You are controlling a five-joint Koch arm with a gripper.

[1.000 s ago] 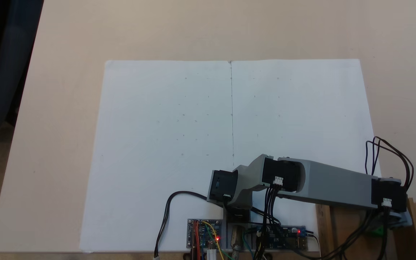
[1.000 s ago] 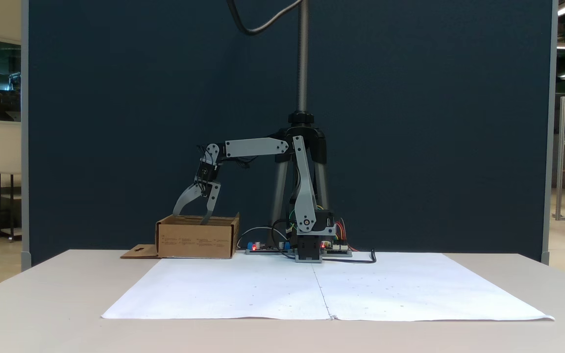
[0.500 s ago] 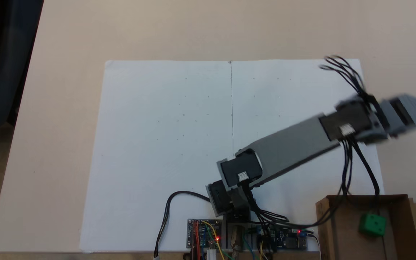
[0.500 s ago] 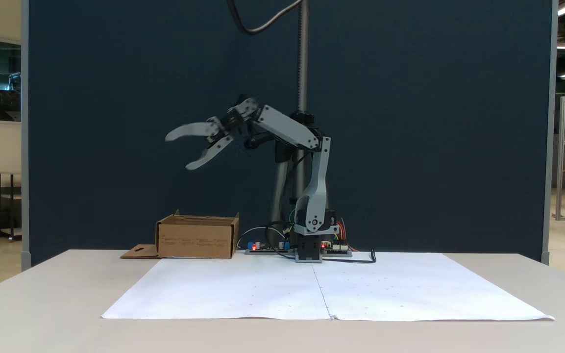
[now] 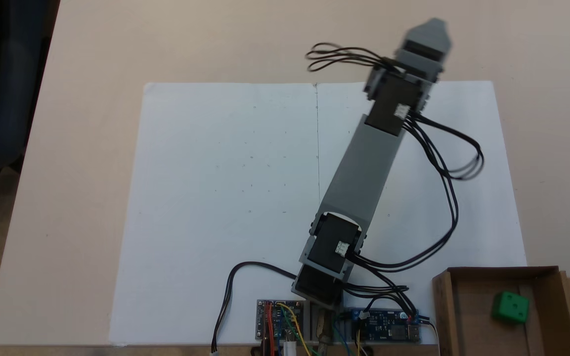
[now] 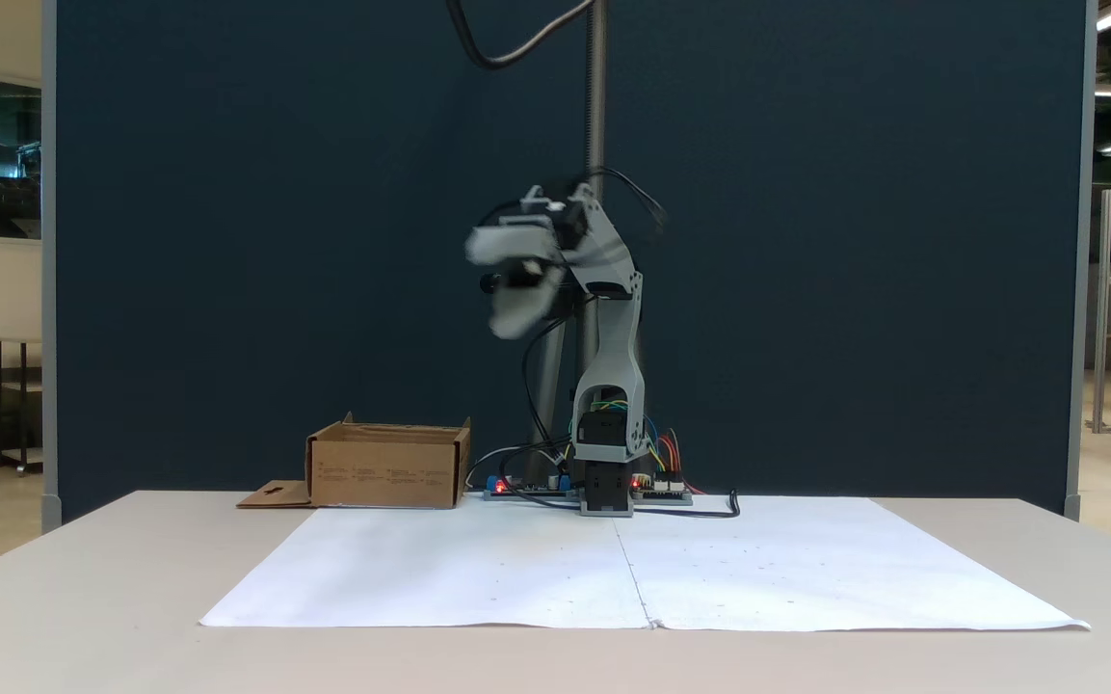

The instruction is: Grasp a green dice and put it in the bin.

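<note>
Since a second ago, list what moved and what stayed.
The pincer rose out of the bin with its jaws apart and empty, then swung with the arm away from the bin, out over the white paper. The green dice lies inside the bin. Bin and paper stayed put.

White paper sheet (image 5: 225,198) with a centre crease on a beige table (image 5: 92,59), circuit boards (image 5: 281,320) with red lights at its edge, dark blue backdrop (image 6: 806,241), tripod pole (image 6: 597,96).

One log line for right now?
small green plastic dice: inside brown cardboard box | pincer: open, empty, raised over white paper sheet
</note>
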